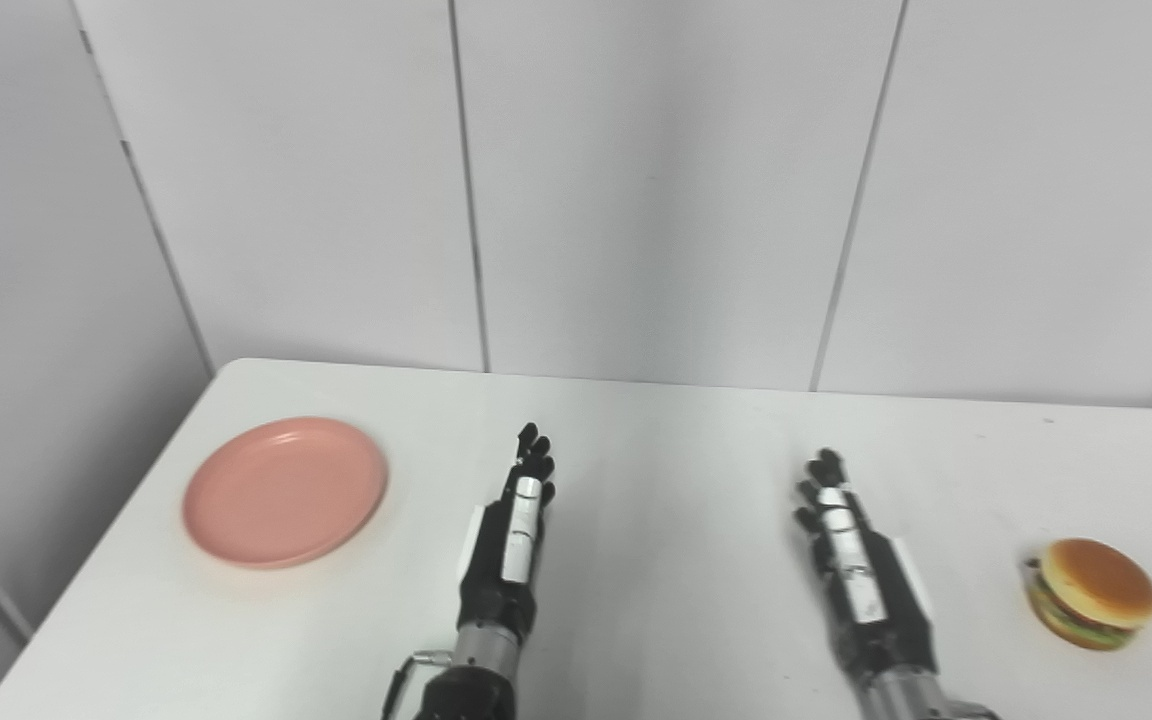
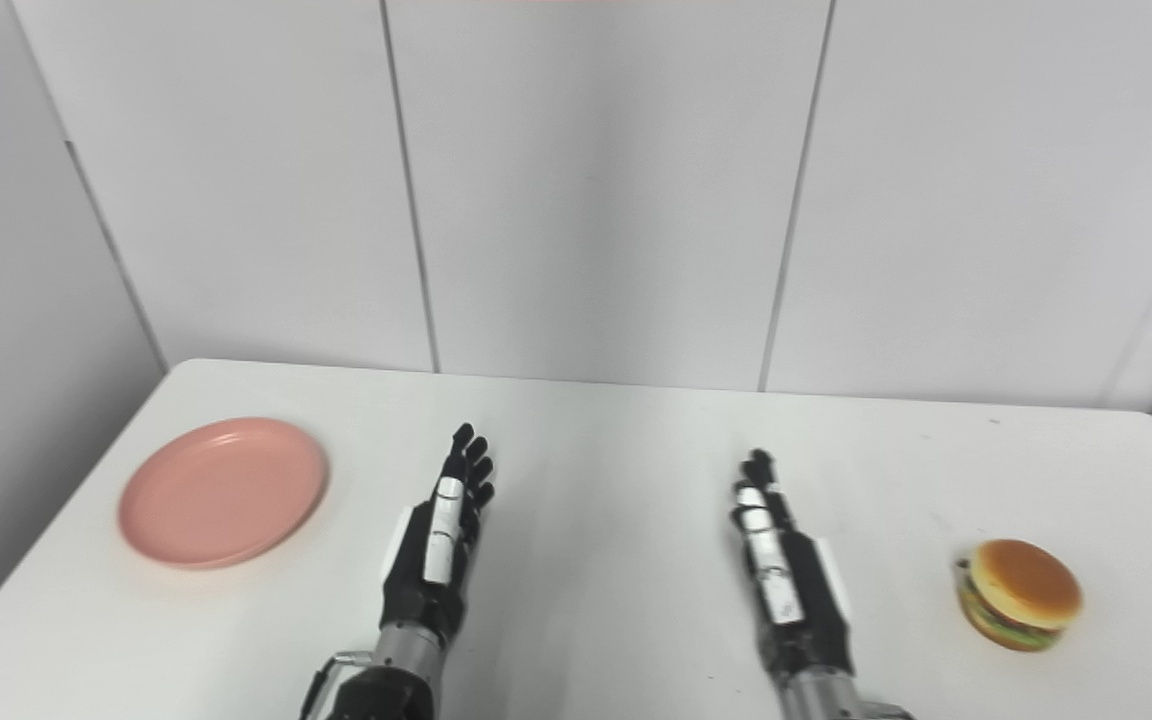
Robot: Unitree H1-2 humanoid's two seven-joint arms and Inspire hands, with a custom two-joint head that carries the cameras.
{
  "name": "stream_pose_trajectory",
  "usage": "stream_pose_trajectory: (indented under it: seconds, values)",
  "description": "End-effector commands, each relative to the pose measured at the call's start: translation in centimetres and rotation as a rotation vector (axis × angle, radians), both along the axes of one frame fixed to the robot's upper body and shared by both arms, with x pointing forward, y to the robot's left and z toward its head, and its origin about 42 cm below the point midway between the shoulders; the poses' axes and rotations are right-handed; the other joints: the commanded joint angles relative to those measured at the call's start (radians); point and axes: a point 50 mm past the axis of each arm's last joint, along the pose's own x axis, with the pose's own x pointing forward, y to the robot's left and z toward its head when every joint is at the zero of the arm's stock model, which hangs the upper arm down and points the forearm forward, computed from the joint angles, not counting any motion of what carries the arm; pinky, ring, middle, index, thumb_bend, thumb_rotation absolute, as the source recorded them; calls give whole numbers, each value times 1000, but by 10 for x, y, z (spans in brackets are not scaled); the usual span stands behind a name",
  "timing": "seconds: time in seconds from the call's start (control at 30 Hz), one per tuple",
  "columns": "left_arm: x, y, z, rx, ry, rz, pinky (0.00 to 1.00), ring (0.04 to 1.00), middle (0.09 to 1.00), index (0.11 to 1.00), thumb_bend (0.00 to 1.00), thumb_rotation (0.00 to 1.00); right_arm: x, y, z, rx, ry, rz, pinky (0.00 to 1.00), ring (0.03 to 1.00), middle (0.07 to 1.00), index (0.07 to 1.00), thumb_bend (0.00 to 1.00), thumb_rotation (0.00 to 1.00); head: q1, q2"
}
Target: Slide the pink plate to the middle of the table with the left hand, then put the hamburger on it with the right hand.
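The pink plate (image 1: pixel 285 491) lies empty on the left side of the white table (image 1: pixel 656 430). The hamburger (image 1: pixel 1091 593) sits near the right edge of the table. My left hand (image 1: pixel 513 530) is open, fingers stretched forward, held on edge to the right of the plate and apart from it. My right hand (image 1: pixel 851 555) is open, fingers stretched forward, to the left of the hamburger and apart from it. Both hands hold nothing. The same shows in the right eye view: plate (image 2: pixel 222 492), hamburger (image 2: pixel 1021 594), left hand (image 2: pixel 439 540), right hand (image 2: pixel 781 565).
Grey wall panels (image 1: pixel 636 180) stand right behind the table's far edge. The table's left edge runs close to the plate.
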Motion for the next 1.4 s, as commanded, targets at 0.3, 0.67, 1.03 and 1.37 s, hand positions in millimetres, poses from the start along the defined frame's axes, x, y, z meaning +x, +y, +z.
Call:
stream_pose_trajectory:
  seconds: [0.3,0.67,1.03,1.37]
  values:
    - [34,95,70,-57,-134,268,880,808,791,780,830,1000,-6,-6,20,6,-67,-35,1000,1000,1000,1000,496,908,81,-22]
    - [41,185,89,5,-168,489,747,695,692,683,826,1000,-12,-7,29,-41,-51,-3,1000,1000,1000,1000,512,922,98,-31]
    - [44,246,76,2,-154,629,664,658,659,657,821,1000,-13,-6,33,-38,-42,-8,1000,1000,1000,1000,511,917,116,-40]
    - [44,269,49,36,-61,674,696,695,697,683,822,1000,-14,-9,35,-57,-55,-2,1000,1000,1000,1000,499,922,142,-40]
